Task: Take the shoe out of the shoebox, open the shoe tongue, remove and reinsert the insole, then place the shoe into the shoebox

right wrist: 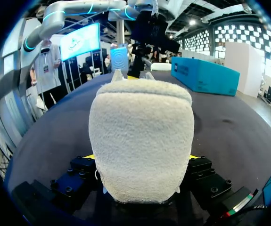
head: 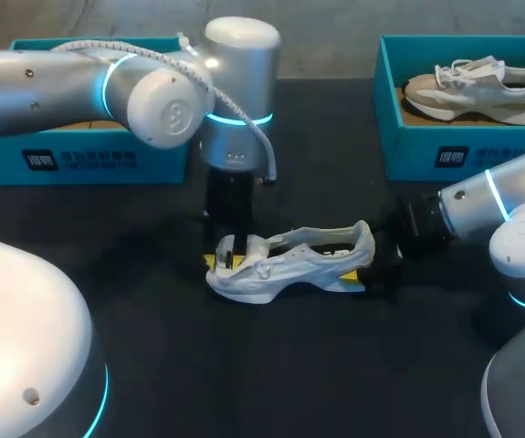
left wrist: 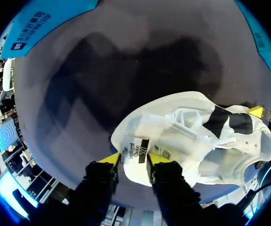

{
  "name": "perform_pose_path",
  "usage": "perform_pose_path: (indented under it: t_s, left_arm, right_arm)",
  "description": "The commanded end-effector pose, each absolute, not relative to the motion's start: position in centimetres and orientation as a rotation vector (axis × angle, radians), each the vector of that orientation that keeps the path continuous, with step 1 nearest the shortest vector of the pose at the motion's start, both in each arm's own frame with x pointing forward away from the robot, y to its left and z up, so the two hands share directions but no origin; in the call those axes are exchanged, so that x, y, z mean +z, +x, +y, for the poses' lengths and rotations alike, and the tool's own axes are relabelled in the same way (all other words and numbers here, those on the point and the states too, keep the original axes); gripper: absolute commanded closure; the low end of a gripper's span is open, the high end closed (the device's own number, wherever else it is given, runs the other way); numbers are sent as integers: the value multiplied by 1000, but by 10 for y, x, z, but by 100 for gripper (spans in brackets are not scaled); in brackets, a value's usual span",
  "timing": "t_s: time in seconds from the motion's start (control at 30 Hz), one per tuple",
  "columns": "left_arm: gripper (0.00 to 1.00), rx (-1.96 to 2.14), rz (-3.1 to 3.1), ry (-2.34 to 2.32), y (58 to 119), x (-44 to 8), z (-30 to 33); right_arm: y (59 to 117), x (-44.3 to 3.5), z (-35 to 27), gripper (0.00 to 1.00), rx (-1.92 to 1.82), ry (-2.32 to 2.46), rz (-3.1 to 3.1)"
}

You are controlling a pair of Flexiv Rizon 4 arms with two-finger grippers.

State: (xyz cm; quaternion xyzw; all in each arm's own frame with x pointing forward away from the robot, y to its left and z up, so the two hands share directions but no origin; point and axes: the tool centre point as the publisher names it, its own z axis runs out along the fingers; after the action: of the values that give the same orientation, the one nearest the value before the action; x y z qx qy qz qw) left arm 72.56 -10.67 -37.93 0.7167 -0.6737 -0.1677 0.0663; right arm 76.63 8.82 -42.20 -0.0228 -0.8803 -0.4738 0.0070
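Observation:
A white shoe (head: 289, 265) stands upright in the middle of the black table, toe to the left and heel to the right. My left gripper (head: 228, 255) comes down over the toe end. In the left wrist view its fingers (left wrist: 110, 158) stand parted, and the labelled end of the shoe tongue (left wrist: 136, 149) lies in the gap. My right gripper (head: 367, 265) comes in from the right and is shut on the fuzzy heel (right wrist: 140, 136), which fills the space between its fingers. The insole shows inside the shoe (left wrist: 196, 136).
A blue shoebox (head: 426, 137) at the back right holds a second, beige shoe (head: 472, 87). Another blue shoebox (head: 79, 160) stands at the back left, partly behind my left arm. Bare black tabletop (head: 289, 365) lies in front of the white shoe.

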Motion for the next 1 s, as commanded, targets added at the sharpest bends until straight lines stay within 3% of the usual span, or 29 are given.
perform_pose_path:
  t_s: [0.03,0.67,1.0]
  left_arm:
    - [0,-497,-2034,2157,726,-376,-107]
    - [0,-317,-2181,2100,730,-315,-124]
    - [0,-251,-2525,1805,731,-278,-143]
  right_arm:
    - [767,-424,89,100,-1478,-73,-2757]
    - [767,-424,89,100,-1478,-73,-2757]
    - [767,-424,89,100,-1478,-73,-2757]
